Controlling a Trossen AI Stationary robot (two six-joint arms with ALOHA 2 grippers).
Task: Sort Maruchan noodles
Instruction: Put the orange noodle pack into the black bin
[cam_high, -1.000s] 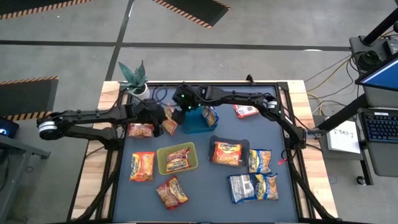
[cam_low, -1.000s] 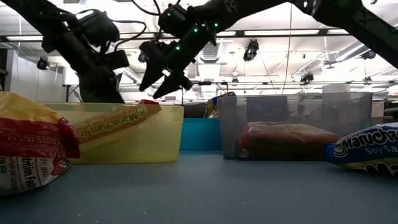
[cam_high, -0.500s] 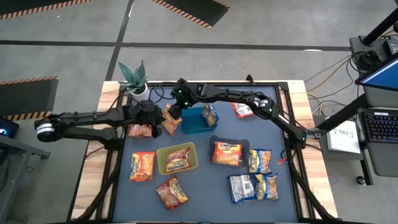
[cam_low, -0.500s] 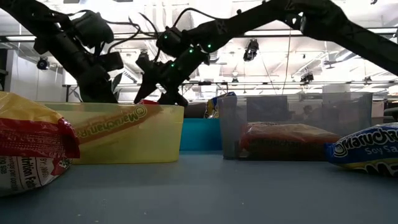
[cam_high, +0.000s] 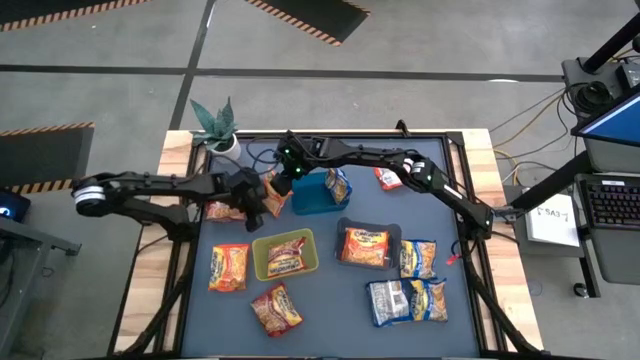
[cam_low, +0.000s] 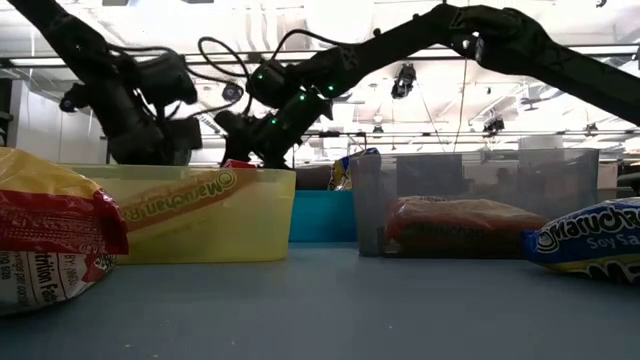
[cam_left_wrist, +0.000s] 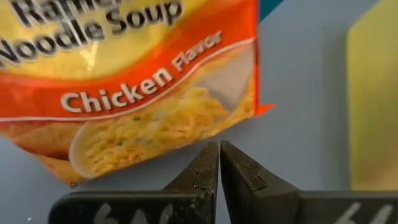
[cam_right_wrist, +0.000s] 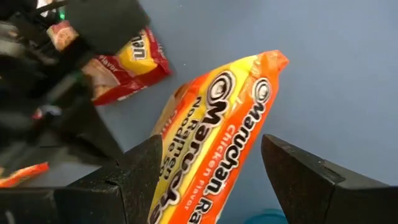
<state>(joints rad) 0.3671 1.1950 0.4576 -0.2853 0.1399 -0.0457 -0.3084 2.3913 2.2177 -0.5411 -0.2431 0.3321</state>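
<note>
**Operator:** Reaching across the rear of the bench (cam_high: 330, 310), which hand is at the orange packet?

**Technician:** Both. The right hand (cam_right_wrist: 211, 180) has its fingers spread wide, one on each side of the orange chicken packet (cam_right_wrist: 214, 134), without closing on it. The left hand (cam_left_wrist: 219, 163) has its fingers pressed fully together with nothing between them; their tips sit just beside that packet's lower edge.

**Operator:** Where is the packet located?

**Technician:** In the high view the orange chicken packet (cam_high: 273, 193) lies near the bench's rear edge, between the left arm's wrist and the blue tray (cam_high: 312, 196). A red packet (cam_high: 225, 210) lies just beside it toward the left edge.

**Operator:** State the clearance around it.

**Technician:** Tight. The blue tray borders one side and the left arm the other. The yellow-green tray (cam_high: 284, 255), with one packet inside, sits toward the front. Open bench surface shows between the yellow-green tray and the black tray (cam_high: 368, 245).

**Operator:** Remaining packets?

**Technician:** One orange packet (cam_high: 229, 267) near the left edge, one red packet (cam_high: 276, 308) near the front edge, blue-and-yellow packets (cam_high: 408, 299) at the front right, one pink-white packet (cam_high: 390, 178) at the rear right.
</note>
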